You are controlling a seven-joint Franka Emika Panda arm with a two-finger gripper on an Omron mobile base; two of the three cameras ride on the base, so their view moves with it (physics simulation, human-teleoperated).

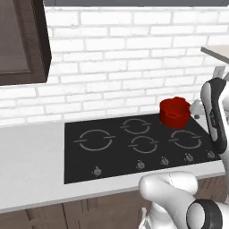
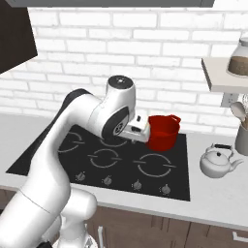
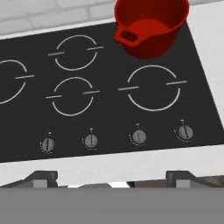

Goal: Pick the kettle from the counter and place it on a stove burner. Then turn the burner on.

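Note:
The silvery-white kettle (image 2: 218, 162) stands upright on the pale counter (image 2: 220, 196), to the right of the black cooktop (image 2: 121, 172). In the left base view the kettle (image 1: 195, 107) can't be seen. The largest burner (image 1: 95, 140) lies at the cooktop's left; part of the burner (image 3: 6, 83) is cut off at the hand view's left edge. My gripper (image 3: 111, 178) hovers over the cooktop's front edge, well left of the kettle. It is open, fingertips (image 3: 41, 177) wide apart, with nothing between them.
A red pot (image 2: 162, 131) with side handles sits on the back right burner, close to my hand. Several knobs (image 3: 91, 141) run along the cooktop's front. Right of the kettle stand a utensil holder (image 2: 241, 138) and a wall shelf (image 2: 223, 77) with a jar.

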